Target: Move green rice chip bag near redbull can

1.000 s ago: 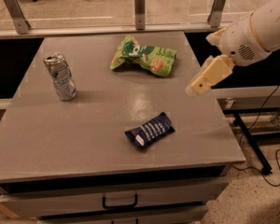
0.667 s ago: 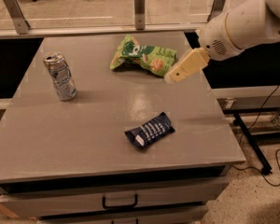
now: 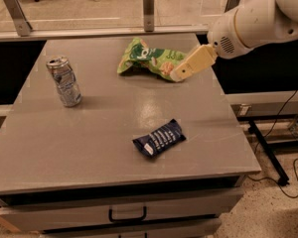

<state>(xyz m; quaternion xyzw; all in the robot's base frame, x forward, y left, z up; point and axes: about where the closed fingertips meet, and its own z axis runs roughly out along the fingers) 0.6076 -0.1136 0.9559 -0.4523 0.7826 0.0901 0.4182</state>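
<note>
The gripper (image 3: 180, 72) hangs at the right end of the chip bag (image 3: 145, 58), toward the back of the table (image 3: 89, 152) — apart or together, I cannot tell. The can (image 3: 64, 81) stands upright well apart to the left. Best to pinch the bag's near edge firmly, lift low, and set it just beside the can — not against it.

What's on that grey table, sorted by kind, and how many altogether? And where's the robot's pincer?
Snack bags: 2 (green bag, blue packet)
Cans: 1 (can)
Total: 3
The pincer is at the green bag's right end.
</note>
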